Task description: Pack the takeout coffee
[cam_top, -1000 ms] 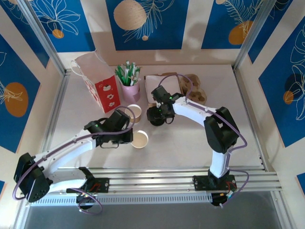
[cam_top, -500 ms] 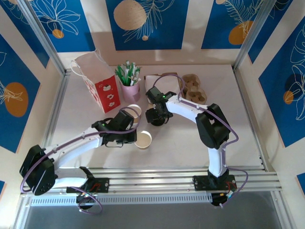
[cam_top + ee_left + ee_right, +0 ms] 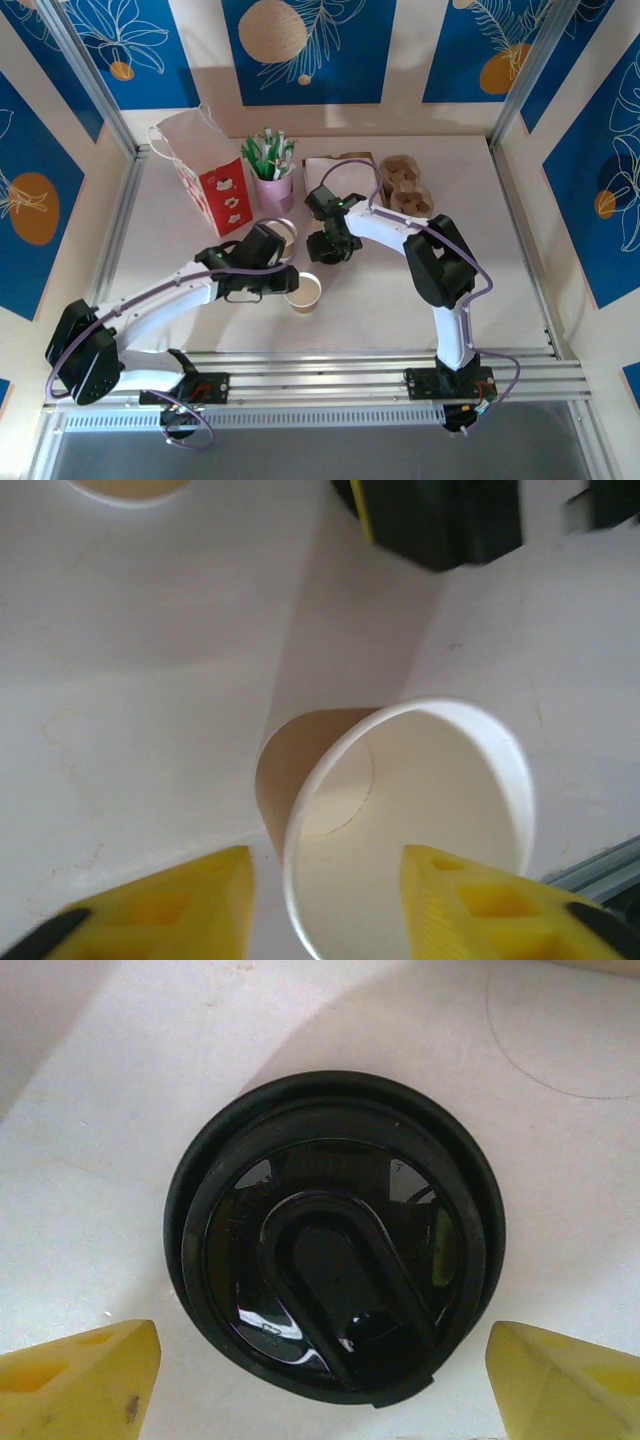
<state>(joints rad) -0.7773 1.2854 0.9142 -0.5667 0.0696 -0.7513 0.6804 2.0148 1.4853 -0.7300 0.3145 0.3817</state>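
A kraft-brown paper cup (image 3: 305, 293) with a white rim stands upright on the table. In the left wrist view the cup (image 3: 400, 810) shows its pale empty inside. My left gripper (image 3: 291, 285) is open astride the cup's near wall, one yellow finger (image 3: 170, 905) outside it and the other inside, with a gap beside the rim. A flat round black lid (image 3: 335, 1235) lies on the table between the spread fingers of my open right gripper (image 3: 320, 1395), which hangs just above it (image 3: 330, 247). A second cup (image 3: 285, 231) stands behind my left wrist.
At the back stand a red-and-white paper bag (image 3: 205, 170), a pink cup of green-and-white sticks (image 3: 272, 178) and a brown pulp carrier (image 3: 405, 186) beside a white sheet (image 3: 330, 168). A metal rail (image 3: 380, 365) runs along the near edge.
My left arm carried the cup a little to the right, then its jaws opened off the cup's wall. The right gripper lowered slightly over the lid and stayed open.
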